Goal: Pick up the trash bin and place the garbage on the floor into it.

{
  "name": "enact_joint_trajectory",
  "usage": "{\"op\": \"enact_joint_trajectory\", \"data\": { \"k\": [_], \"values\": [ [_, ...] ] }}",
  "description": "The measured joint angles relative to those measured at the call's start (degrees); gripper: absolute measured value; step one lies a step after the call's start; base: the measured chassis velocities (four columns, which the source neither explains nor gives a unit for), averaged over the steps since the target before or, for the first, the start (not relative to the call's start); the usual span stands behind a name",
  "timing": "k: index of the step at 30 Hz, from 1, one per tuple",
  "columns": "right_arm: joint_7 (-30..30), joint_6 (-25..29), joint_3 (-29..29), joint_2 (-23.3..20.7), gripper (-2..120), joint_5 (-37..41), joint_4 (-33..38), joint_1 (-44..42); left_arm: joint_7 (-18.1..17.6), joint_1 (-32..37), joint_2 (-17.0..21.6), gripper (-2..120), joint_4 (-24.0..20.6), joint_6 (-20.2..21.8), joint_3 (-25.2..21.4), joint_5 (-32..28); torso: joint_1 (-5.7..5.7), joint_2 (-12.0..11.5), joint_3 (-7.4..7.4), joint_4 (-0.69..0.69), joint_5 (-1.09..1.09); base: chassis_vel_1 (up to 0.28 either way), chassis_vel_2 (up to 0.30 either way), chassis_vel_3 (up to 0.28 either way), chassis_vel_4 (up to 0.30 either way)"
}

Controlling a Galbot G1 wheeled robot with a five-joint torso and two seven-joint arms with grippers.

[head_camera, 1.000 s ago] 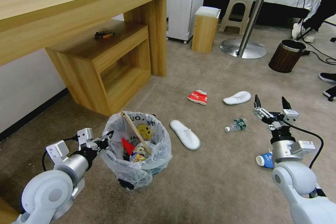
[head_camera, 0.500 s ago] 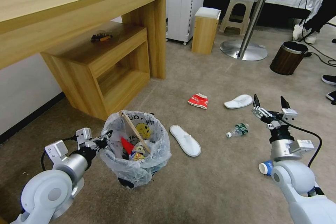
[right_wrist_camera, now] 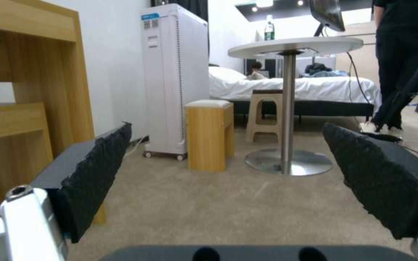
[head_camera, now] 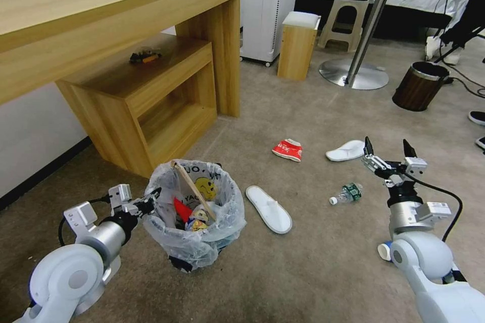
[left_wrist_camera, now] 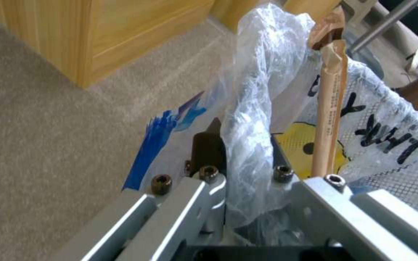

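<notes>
Crinkly white plastic is bunching between the fingers of my left gripper (head_camera: 151, 198), which is pinching the liner at the rim of the trash bin (head_camera: 194, 214) on its side toward the wooden desk (head_camera: 116, 25); from the left wrist camera I am seeing the left gripper (left_wrist_camera: 240, 159) clamped on that bag, with a fold of it pressed between the jaws. I cannot tell whether the bin is resting on the floor (head_camera: 313, 272) or hanging just above it. A wooden stick (head_camera: 194, 191) is leaning inside against the rim, a red wrapper (head_camera: 183, 209) is lying below it, and the yellow cartoon figure (head_camera: 208, 187) is showing on the far inner wall. My right gripper (head_camera: 388, 154) is hovering above the carpet with its jaws spread wide and nothing between them; through the right wrist camera I am looking between its two black pads (right_wrist_camera: 93, 170) toward a round table (right_wrist_camera: 296, 47). On the carpet, a white slipper (head_camera: 269, 209) is lying just beside the bin, a clear bottle (head_camera: 346, 194) is lying near the right gripper, a red carton (head_camera: 288, 150) and a second slipper (head_camera: 345, 151) are lying farther off, and a blue-white cup (head_camera: 385, 251) is peeking out beside my right arm.
</notes>
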Motion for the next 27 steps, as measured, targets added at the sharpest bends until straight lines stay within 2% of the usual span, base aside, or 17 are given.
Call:
{"op": "enact_joint_trajectory", "data": {
  "k": [11,27],
  "values": [
    [-0.1,0.0,-0.5,0.3,100,-0.2,-0.3,0.3,-0.1,0.9,0.4,3,-0.5,0.1,-3.7,-2.5,0.00,0.0,0.00,0.01,0.01,-0.061,0.063,0.063,-0.068],
    [-0.1,0.0,-0.5,0.1,100,-0.1,-0.4,0.4,-0.1,0.8,0.2,3,-0.1,0.2,-3.7,-2.6,0.00,0.0,0.00,0.01,0.00,-0.064,0.064,0.062,-0.072]
  ]
}}
